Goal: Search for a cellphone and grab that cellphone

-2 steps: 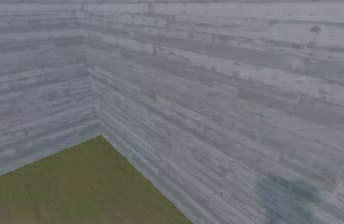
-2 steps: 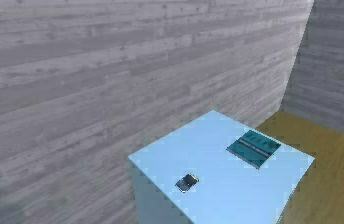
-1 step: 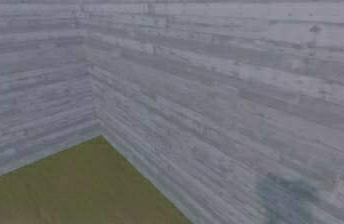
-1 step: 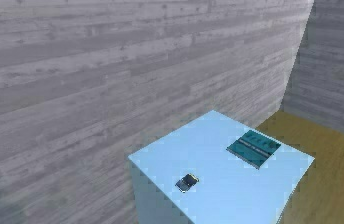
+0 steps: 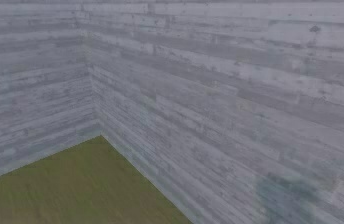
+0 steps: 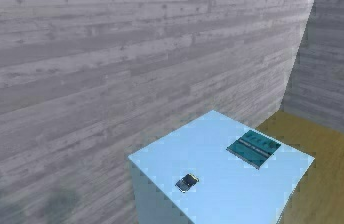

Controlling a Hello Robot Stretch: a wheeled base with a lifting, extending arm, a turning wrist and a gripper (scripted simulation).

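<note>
**A:** What lies on the table, left to right?

**B:** Near the left front corner of the pale blue table (image 6: 215,150) lies a small dark slab (image 6: 186,182). By its shape and colour I take it for the cellphone. Toward the table's right side lies 1 flat teal book (image 6: 254,147), well apart from the slab. A plank wall (image 6: 100,70) stands behind the table, and brown floor (image 6: 335,135) runs off to the table's right.

**A:** And the claw?

**B:** I cannot tell its state.

**A:** Then what could go wrong from here?

**B:** I judge 4 things. First, the slab sits close to the table's left front edges. A sideways nudge from the fingers could slide it off onto the floor. Second, it is thin and lies flat, so fingers that come down too shallow may skid over it. If they come down too hard they would press into the table top. Third, the slab is a small target, and an arm lined up badly along the table could land toward the book instead.

**A:** And the fourth?

**B:** The forward view has another plank wall (image 5: 210,90) close ahead, meeting a strip of green floor (image 5: 70,185). I cannot place these against the table. If the base rolls forward to line up with the slab, it might bump that wall.
</note>
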